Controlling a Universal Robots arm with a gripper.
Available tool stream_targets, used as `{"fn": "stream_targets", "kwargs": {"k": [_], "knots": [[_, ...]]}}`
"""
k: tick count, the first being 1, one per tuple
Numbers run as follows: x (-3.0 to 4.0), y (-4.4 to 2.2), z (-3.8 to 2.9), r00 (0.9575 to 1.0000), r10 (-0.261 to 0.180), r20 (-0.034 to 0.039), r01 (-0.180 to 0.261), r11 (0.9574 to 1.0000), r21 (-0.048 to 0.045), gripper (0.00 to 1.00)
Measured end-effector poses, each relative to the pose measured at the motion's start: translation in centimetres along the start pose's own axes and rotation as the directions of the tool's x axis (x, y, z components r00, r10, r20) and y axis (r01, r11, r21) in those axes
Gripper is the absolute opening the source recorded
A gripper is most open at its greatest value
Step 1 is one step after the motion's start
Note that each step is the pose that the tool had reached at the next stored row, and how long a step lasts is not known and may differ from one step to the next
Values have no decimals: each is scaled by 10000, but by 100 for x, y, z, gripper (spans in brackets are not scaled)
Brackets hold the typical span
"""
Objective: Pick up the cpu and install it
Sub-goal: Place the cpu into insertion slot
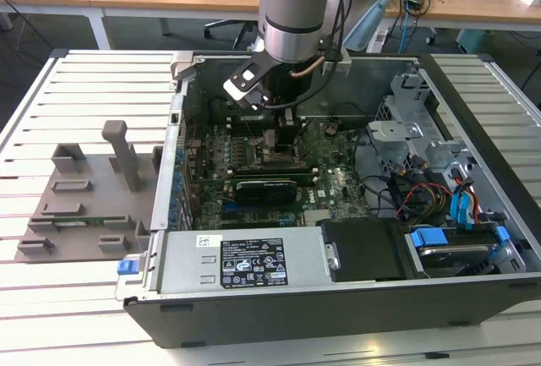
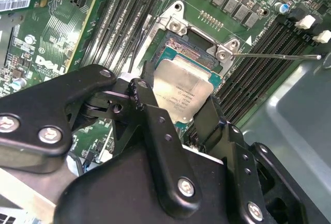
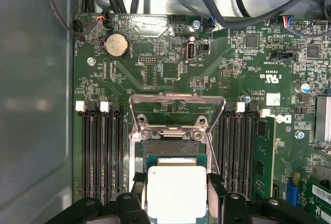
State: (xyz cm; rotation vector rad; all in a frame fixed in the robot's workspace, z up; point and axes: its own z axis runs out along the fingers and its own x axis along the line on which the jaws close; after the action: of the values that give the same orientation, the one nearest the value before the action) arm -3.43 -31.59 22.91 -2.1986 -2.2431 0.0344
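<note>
1. In both wrist views: the cpu (image 3: 176, 195) pinched at two opposite edges by the closed gripper (image 3: 177, 182), low over the open socket (image 3: 173, 149).
2. In the second wrist view: a lever rod (image 2: 279, 56) stretched out from the socket's corner.
3. In the first wrist view: opened load frame (image 3: 176, 98) just beyond the socket; memory slots (image 3: 101, 157) close on either side.
4. In the exterior view: arm (image 1: 292, 11) down inside the open computer case (image 1: 167, 188), walls all round; grey holder tray (image 1: 76, 214) on the exterior view's left, well apart.
</note>
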Motion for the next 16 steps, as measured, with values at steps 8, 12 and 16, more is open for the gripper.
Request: {"fn": "stream_targets", "kwargs": {"k": [8,12,16], "knots": [[1,1,94,10000,0,1,0,10000,1,55],[2,2,137,10000,0,0,0,10000,0,55],[3,3,185,10000,0,-1,0,10000,-1,55]]}}
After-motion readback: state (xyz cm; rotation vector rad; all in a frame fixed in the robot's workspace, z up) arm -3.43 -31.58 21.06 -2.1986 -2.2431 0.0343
